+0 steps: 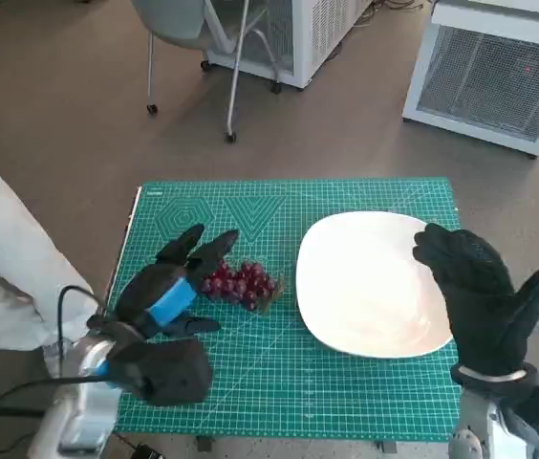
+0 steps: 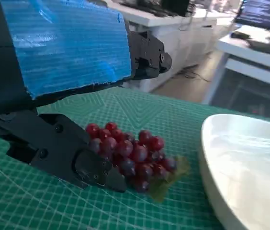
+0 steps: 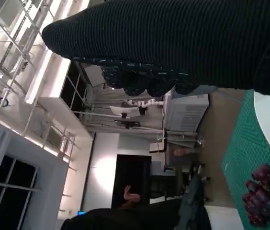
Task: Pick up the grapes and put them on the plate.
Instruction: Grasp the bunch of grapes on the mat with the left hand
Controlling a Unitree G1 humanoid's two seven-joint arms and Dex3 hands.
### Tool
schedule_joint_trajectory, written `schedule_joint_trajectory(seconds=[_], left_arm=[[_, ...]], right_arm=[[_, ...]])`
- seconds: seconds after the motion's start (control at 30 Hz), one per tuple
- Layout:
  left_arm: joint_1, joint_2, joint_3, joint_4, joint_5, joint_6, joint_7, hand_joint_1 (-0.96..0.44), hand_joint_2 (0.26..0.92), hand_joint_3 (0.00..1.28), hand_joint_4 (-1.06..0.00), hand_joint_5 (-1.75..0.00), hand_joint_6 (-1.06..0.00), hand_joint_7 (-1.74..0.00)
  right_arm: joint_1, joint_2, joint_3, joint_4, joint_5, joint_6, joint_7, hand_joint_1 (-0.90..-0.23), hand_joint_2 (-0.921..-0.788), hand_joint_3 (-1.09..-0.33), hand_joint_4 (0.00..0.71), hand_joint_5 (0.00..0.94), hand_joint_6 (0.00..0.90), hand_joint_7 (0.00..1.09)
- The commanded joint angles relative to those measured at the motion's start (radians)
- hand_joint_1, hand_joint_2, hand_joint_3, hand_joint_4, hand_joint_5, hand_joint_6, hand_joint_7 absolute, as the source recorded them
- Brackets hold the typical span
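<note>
While the grapes (image 1: 240,284) lie on the green surface (image 1: 279,382) at centre left of the head view, just left of the white plate (image 1: 370,287), the left hand (image 1: 169,287) has its fingers (image 2: 68,153) spread apart around the bunch's near side, grasping nothing yet. To do this well, they should clench low around the cluster (not just the top berries), then lift straight up. The right hand (image 1: 480,296) hovers over the plate's right rim, released and holding nothing.
</note>
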Motion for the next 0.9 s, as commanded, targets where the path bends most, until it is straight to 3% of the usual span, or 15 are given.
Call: schedule_joint_trajectory(seconds=[0.03, 0.5, 0.9], left_arm=[[-0.045, -0.015, -0.049, 0.057, 0.061, 0.034, 0.033, -0.27, 0.725, 0.00, -0.06, -0.01, -0.27, -0.02], [-0.184, -0.083, -0.178, 0.294, 0.178, 0.134, 0.083, -0.29, 0.728, 0.00, -0.10, -0.01, -0.31, -0.01], [-0.304, -0.122, -0.236, 0.507, 0.165, 0.170, 0.078, -0.28, 0.733, 0.00, -0.10, 0.00, -0.30, 0.00]], right_arm=[[0.013, 0.003, -0.005, 0.009, 0.002, 0.008, 0.000, -0.371, -0.921, -0.533, 0.447, 0.481, 0.237, 0.88], [0.016, 0.007, -0.009, 0.019, 0.001, 0.003, 0.001, -0.371, -0.921, -0.533, 0.449, 0.476, 0.238, 0.87], [0.019, 0.008, -0.011, 0.017, 0.003, 0.003, 0.002, -0.370, -0.921, -0.535, 0.449, 0.473, 0.237, 0.87]])
